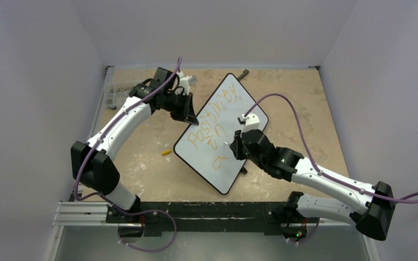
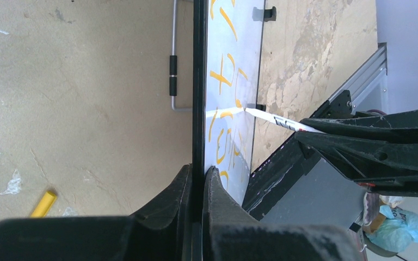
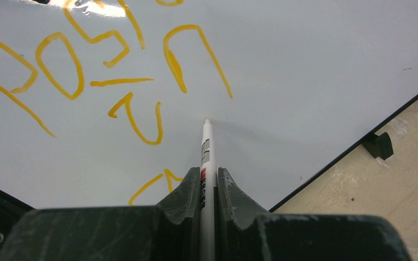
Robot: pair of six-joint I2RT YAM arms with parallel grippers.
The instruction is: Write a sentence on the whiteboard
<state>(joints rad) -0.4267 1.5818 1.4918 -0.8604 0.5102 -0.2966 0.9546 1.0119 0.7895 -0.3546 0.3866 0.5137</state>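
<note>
- Writing line three of the sentence (image 3: 120, 82): right gripper (image 3: 208, 176) clamps the marker (image 3: 207, 147), tip just ahead, near the whiteboard (image 3: 315, 65).
- Holding it steady: left gripper (image 2: 200, 169) pinched on its edge.
- Next up, probably "ction".

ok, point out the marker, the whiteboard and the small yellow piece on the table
marker (image 3: 207, 157): right wrist view, white barrel.
whiteboard (image 1: 220, 178): top external view, bare near corner.
small yellow piece (image 2: 43, 203): left wrist view, its middle.

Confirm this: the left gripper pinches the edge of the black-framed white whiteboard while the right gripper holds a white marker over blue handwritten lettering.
No: the handwritten lettering is orange-yellow, not blue, as the right wrist view shows. The left gripper does pinch the whiteboard edge and the right gripper holds the white marker.
</note>
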